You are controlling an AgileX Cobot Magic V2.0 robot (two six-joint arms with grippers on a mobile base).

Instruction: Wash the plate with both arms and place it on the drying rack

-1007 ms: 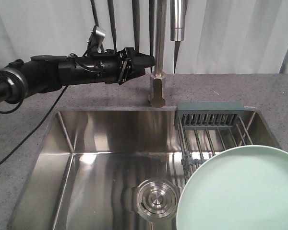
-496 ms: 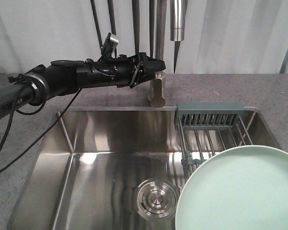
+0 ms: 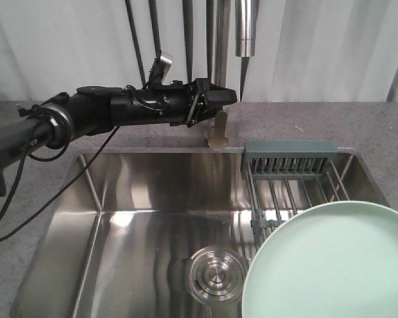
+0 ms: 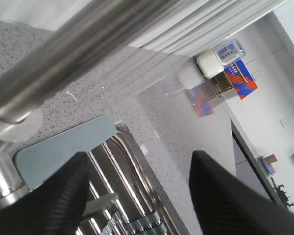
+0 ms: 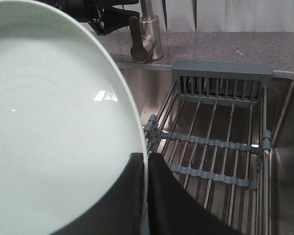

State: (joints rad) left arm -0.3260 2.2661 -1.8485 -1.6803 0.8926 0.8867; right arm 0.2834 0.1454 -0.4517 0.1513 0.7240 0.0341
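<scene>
While the plate (image 3: 331,265) was held almost unmoved, low over the right side of the sink (image 3: 119,199) and in front of the drying rack (image 3: 292,173), the left gripper (image 3: 229,97) was carried rightward in the front view over the last second. Its tip was brought up to the stem of the tap (image 3: 221,46), just above the lever (image 3: 217,134). A reach for the water was judged to be in hand, with washing not yet begun.

In the left wrist view, the left gripper (image 4: 137,196) was shown spread, with nothing between its fingers. The tap (image 4: 63,54) was seen slanting above them, and whether it was touched could not be told.

In the right wrist view, the plate (image 5: 54,122) was seen pinched at its rim by the right gripper (image 5: 146,196), just beside the drying rack (image 5: 220,147).
</scene>
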